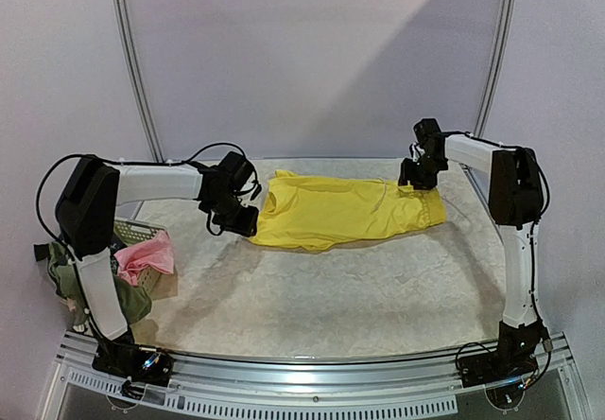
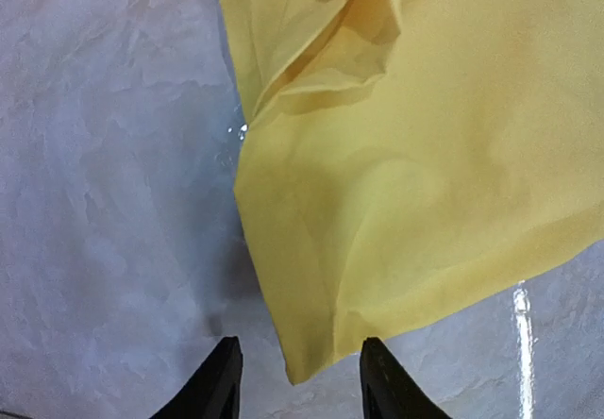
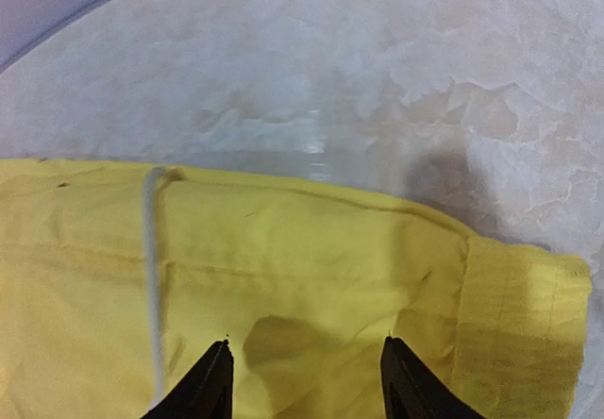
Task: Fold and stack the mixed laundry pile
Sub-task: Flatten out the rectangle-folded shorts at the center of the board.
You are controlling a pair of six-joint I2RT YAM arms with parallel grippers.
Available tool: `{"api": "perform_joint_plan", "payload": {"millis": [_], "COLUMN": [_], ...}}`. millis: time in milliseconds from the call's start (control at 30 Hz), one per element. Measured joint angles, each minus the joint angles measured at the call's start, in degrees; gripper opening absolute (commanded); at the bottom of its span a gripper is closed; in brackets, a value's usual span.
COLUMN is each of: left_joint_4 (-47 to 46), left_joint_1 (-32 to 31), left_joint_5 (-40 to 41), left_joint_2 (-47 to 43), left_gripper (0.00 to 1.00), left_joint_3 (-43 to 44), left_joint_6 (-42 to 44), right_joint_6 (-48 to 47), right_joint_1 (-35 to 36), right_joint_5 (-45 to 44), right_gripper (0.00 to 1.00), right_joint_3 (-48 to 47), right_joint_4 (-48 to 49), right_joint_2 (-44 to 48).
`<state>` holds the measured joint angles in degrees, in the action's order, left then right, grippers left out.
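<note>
The yellow drawstring shorts lie spread flat at the back middle of the table. My left gripper is at their left end. In the left wrist view a pointed corner of the yellow cloth lies on the table between the parted fingers of the left gripper, untouched. My right gripper hovers over the right end. Seen from the right wrist, the right gripper is open above the waistband, beside the white drawstring. The rest of the mixed laundry pile is at the left: a pink piece and an olive-green piece.
A pale mesh basket stands at the table's left edge, holding the pink and olive garments. The white textured table surface stretches in front of the shorts. Straight metal posts and grey walls close the back.
</note>
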<state>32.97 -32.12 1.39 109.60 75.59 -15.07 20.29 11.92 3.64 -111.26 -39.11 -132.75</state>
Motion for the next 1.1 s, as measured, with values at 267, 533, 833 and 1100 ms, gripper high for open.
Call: {"api": "perform_joint_plan", "payload": {"millis": [267,533,833,1100], "left_joint_4": [1.3,3.8,12.3,16.3], "left_joint_1": [-2.0,-1.9,4.5,11.6], "left_joint_5": [1.7,-1.0,-12.1,-21.9], "left_joint_2": [-3.7,3.2,21.3,33.8], "left_gripper": [0.61,0.65,0.62,0.58], "left_joint_3": [5.8,23.7,45.6,56.7], "left_joint_6": [0.9,3.1,7.3,7.7], "right_joint_6": [1.4,5.9,7.8,7.9], "right_joint_1": [2.9,0.7,0.5,0.5], "right_joint_5": [-0.2,-0.6,-1.4,-1.4], "right_gripper": [0.91,0.93,0.93,0.94], "right_joint_3": [15.5,36.1,45.9,46.9], "right_joint_4": [4.2,9.8,10.2,11.3], "right_joint_2": [22.5,36.0,39.8,42.5]}}
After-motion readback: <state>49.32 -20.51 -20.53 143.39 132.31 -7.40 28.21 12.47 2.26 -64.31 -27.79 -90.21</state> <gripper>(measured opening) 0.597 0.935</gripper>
